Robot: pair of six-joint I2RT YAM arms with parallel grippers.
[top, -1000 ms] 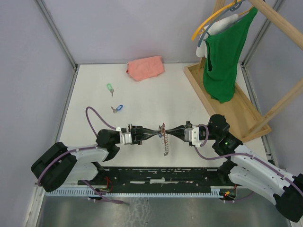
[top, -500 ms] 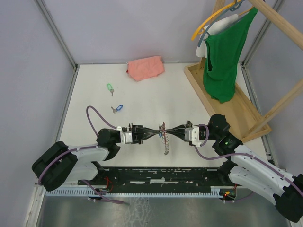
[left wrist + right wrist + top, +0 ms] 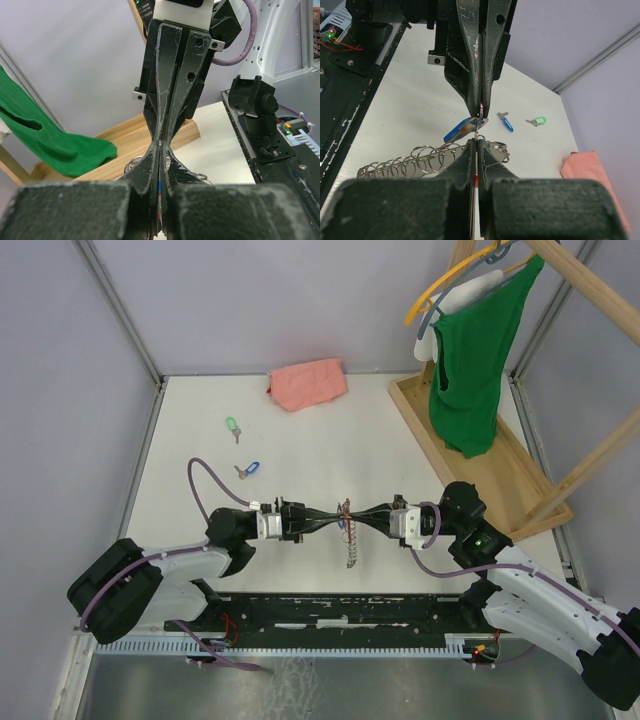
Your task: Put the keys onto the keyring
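Keys: blue-headed key (image 3: 462, 131) and keyring (image 3: 420, 157) pinched mid-table between left gripper (image 3: 333, 518) and right gripper (image 3: 357, 518), both closed; second blue key (image 3: 248, 470), green key (image 3: 232, 426) loose beyond. Threading seemingly underway; calls next for winding key along coil.

The white table (image 3: 330, 440) carries a pink cloth (image 3: 307, 383), green key (image 3: 232, 427), blue key (image 3: 247, 470) and wooden rack base (image 3: 528, 488).

Soft, even light from above; the white table (image 3: 330, 440) is bright, with faint shadows under the arms (image 3: 200, 565). The overhead view is sharp, its walls (image 3: 60, 390) leaning outward. In both wrist views the near fingers (image 3: 75, 210) blur at the bottom edge, and the rings (image 3: 420, 157) glint
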